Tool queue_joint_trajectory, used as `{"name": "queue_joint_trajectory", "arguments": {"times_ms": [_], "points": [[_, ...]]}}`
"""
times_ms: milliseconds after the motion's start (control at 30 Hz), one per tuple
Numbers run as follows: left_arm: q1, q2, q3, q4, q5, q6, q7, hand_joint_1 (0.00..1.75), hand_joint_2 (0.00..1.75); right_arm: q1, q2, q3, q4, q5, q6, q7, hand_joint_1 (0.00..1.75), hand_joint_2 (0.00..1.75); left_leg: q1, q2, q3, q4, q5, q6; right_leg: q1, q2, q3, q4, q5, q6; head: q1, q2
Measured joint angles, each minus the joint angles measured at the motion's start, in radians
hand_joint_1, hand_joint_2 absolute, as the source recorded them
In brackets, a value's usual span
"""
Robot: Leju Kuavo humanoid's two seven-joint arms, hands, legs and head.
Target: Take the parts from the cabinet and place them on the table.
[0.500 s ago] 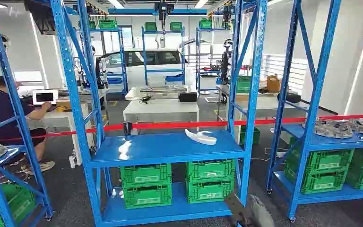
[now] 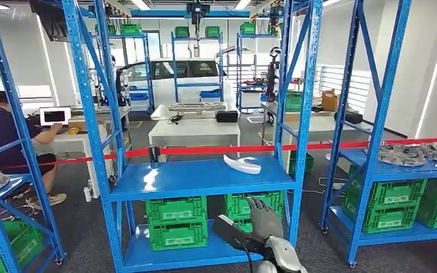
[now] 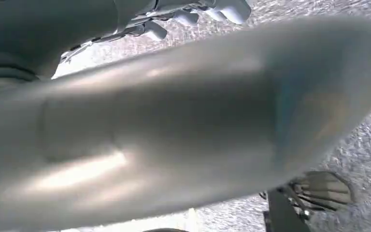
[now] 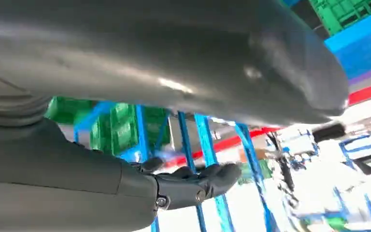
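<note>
Right hand: I see my right hand (image 2: 263, 219) raised at about 6 o'clock in the head view, fingers apart and holding nothing, in front of the lower green crates (image 2: 254, 211); the right wrist view shows the dark fingers (image 4: 207, 181) spread before blue uprights.
Left hand: in the left wrist view, pale fingertips (image 3: 224, 9) show over speckled grey floor (image 3: 362, 154); I cannot tell whether the left hand is open or closed.
Part: a white curved part (image 2: 242, 165) lies on the blue rack's middle shelf (image 2: 199, 177), toward 11 o'clock of my hand, well apart from it.
Behind: red barrier tape (image 2: 216, 150), then white tables (image 2: 194, 132).
Far: a white car (image 2: 176, 74) at 12 o'clock.
Left side: a seated person (image 2: 3, 136) at 9 o'clock.
</note>
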Motion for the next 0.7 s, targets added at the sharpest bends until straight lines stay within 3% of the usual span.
{"name": "queue_joint_trajectory", "arguments": {"times_ms": [400,500,533,567,633,667,700], "points": [[-0.024,-0.003,0.005,0.011,-0.073,0.001,0.015,0.0,0.0,-0.039,0.012,0.27,-0.002,0.043,0.066,0.092,0.0,0.0,-0.003,0.001,-0.006,0.009,-0.003,0.006,-0.002,0.001,-0.003,-0.001,0.004,0.007,0.0,0.0],[-0.025,-0.003,0.005,0.013,-0.079,0.001,0.017,0.0,0.0,-0.042,0.01,0.308,-0.004,0.033,0.082,0.093,0.0,0.0,-0.005,0.002,-0.012,0.011,-0.002,0.014,-0.004,0.002,-0.004,-0.003,0.01,0.014,0.0,0.0],[-0.025,-0.003,0.006,0.013,-0.079,0.001,0.017,0.0,0.0,-0.043,0.007,0.317,-0.005,0.029,0.087,0.096,0.0,0.0,-0.003,0.002,-0.02,0.005,-0.004,0.022,-0.004,0.002,-0.009,0.012,0.02,0.02,0.0,0.0],[-0.026,-0.005,0.006,0.014,-0.079,0.001,0.016,0.0,0.0,-0.044,0.005,0.326,-0.006,0.024,0.092,0.098,0.0,0.0,0.004,0.001,-0.008,0.001,-0.014,0.035,-0.003,0.002,-0.014,0.031,0.021,0.023,0.0,0.0],[-0.026,-0.005,0.006,0.014,-0.08,0.001,0.015,0.0,0.0,-0.049,0.001,0.339,-0.015,0.014,0.096,0.1,0.0,0.0,0.008,0.004,0.002,-0.002,-0.017,0.043,-0.004,0.001,-0.057,0.087,0.006,0.029,0.003,0.0],[-0.026,-0.005,0.006,0.014,-0.082,0.001,0.015,0.0,0.0,-0.053,-0.003,0.346,-0.015,0.012,0.098,0.101,0.0,0.0,0.008,0.004,0.005,-0.002,-0.019,0.045,-0.006,0.002,-0.094,0.147,-0.02,0.032,0.003,0.0],[-0.026,-0.005,0.007,0.014,-0.083,0.001,0.014,0.0,0.0,-0.053,-0.004,0.355,-0.015,0.01,0.101,0.103,0.0,0.0,0.009,0.005,0.008,-0.002,-0.023,0.044,-0.008,0.001,-0.153,0.235,-0.054,0.038,0.004,0.0]]}}
